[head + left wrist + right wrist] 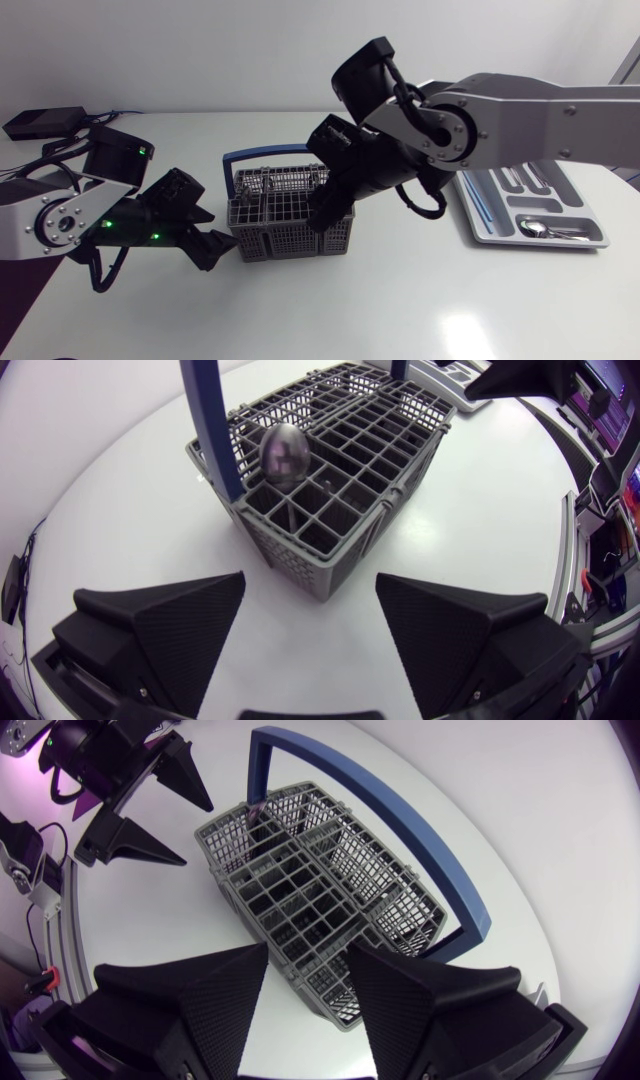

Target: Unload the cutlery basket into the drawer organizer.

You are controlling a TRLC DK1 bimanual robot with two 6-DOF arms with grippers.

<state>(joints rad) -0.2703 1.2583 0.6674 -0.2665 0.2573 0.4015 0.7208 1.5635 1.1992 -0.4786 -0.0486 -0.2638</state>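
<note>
Head view: basket (290,228) mid-tabletop (400,300) — organizer (478,222) at 3 o'clock
Left pincer (310,585): wide open, empty
Right pincer (307,955): open too — nothing held

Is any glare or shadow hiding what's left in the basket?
Head view: the bright reflection on the table lies well clear of the basket, though the right gripper covers one end. Left wrist view: the spoon gleams yet reads plainly. Right wrist view: even light, lower cells dark.
</note>
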